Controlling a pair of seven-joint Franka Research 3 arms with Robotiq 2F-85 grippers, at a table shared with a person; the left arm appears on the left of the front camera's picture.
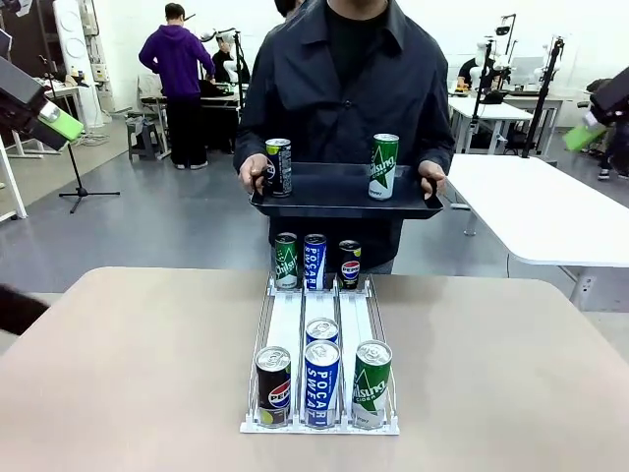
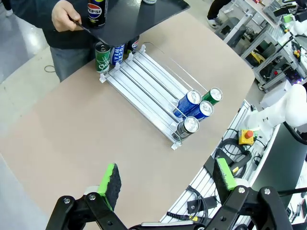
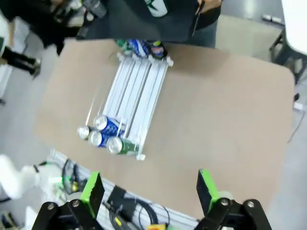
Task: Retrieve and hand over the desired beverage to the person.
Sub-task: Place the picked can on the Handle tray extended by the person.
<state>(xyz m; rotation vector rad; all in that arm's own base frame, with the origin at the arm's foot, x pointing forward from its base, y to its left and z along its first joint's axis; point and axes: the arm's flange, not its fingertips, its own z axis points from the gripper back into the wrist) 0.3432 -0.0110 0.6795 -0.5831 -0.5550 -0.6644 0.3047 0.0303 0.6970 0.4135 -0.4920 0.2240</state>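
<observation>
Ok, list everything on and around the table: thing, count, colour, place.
Table: one, tan, between robot and person.
Rack: one, white, three lanes, mid-table.
Pepsi cans: three, black; near end of left lane, far end of right lane, on the tray.
Pocari cans: three, blue; two at near end of middle lane, one at far end.
Chilsung cans: three, green; near end of right lane, far end of left lane, on the tray.
Tray: one, black, held over the table's far edge.
Person: one, dark jacket, far side, both hands on the tray.
Left gripper: open, above the table.
Right gripper: open, above the table.
</observation>
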